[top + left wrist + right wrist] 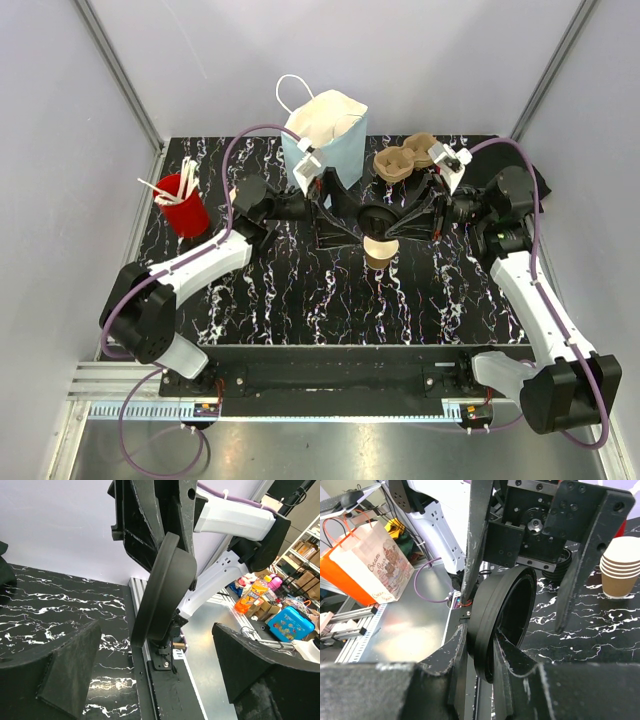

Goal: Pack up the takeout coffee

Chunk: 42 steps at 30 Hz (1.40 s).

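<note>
**Clerk:** First entry. Description of the piece?

**Keeper:** Black lid. It is round, matte black plastic. The left wrist view shows a smooth, slightly domed top face. The right wrist view shows a hollow underside ringed by a deep skirt.

**Clerk:** Markings, brands, lettering?

**Keeper:** There is nothing I can read on the lid itself. An orange-sided paper bag stands off the table beside an aluminium frame. It carries brown script beginning "Cream", and the rest is too small to be sure of. The left wrist view has an orange bottle and a blue printed box in the background, with labels too blurred to read.

**Clerk:** Location?

**Keeper:** It is held in the air on edge over the middle of the marbled table. A stack of nested tan cups stands on the table near it. I cannot tell which cup the lid belongs to.

**Clerk:** And the hold?

**Keeper:** The right gripper is clamped on the lid's rim, with one finger against the top face and the other against the underside. The left gripper faces it from the opposite side. Its fingers are spread wide, one to each side of the lid, and its own wrist view shows a clear gap on both sides. It grasps nothing.

**Clerk:** Other stock on the table?

**Keeper:**
- A pale blue and white paper bag stands at the back.
- A brown pulp carrier sits to the right of that bag.
- A red cup of white sticks stands at the left.
</note>
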Motion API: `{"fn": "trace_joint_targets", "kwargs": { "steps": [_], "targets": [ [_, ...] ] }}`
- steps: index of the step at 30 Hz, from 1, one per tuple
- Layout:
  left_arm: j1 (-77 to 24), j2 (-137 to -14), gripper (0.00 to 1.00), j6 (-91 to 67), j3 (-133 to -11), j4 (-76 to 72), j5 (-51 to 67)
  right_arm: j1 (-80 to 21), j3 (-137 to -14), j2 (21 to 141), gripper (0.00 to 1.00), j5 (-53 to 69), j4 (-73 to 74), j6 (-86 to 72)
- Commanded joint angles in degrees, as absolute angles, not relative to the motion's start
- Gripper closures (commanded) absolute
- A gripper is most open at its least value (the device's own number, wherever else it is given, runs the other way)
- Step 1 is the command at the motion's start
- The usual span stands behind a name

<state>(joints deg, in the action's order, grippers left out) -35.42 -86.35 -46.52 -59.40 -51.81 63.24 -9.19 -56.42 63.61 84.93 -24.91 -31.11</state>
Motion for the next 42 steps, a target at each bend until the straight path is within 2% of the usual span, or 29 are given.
{"fn": "trace_joint_targets", "kwargs": {
  "steps": [1,11,14,20,26,29,30,33,34,36,41,42],
  "targets": [
    [-36.0,-86.2,0.07,-43.9,-61.4,-51.5,64.0,-8.8,-55.5,63.9,0.75,83.3,-27.3,-30.4],
    [-36.7,-86.5,0.25,-44.6,-62.0,-51.9,64.0,-8.8,-54.9,63.9,0.75,80.7,-23.4,-25.8],
    [-36.9,-86.5,0.32,-44.7,-62.0,-51.8,64.0,-8.8,-54.8,64.2,0.75,80.1,-22.7,-25.0],
    [-37.2,-86.7,0.57,-44.7,-62.7,-50.9,64.1,-8.8,-54.7,64.2,0.74,79.5,-21.1,-23.2],
    [-37.1,-86.7,0.66,-44.6,-62.9,-49.8,64.1,-8.8,-55.0,64.2,0.69,78.5,-17.2,-19.7],
    [-37.1,-86.2,0.72,-44.4,-62.7,-49.0,64.0,-8.8,-56.3,64.3,0.6,77.3,-11.6,-15.0],
    [-37.2,-86.0,0.72,-44.2,-62.8,-48.1,64.0,-8.8,-56.9,64.3,0.49,76.5,-9.8,-13.5],
    [-37.1,-85.1,0.72,-42.5,-62.8,-44.4,64.1,-8.5,-59.5,64.3,0.37,74.2,-2.0,-7.0],
    [-37.2,-84.6,0.72,-40.7,-62.8,-43.1,64.0,-8.4,-61.9,64.4,0.3,73.1,5.0,-1.5],
    [-37.1,-83.8,0.71,-38.5,-63.0,-37.7,63.9,-8.3,-64.9,64.7,0.26,68.3,16.4,5.9],
    [-36.7,-81.1,0.68,-27.7,-65.1,-23.1,62.3,-8.4,-72.4,64.2,0.18,57.8,30.1,22.5],
    [-36.4,-80.8,0.68,-25.6,-65.7,-16.3,61.3,-8.4,-73.5,63.9,0.17,54.5,34.1,24.8]
  ]
}}
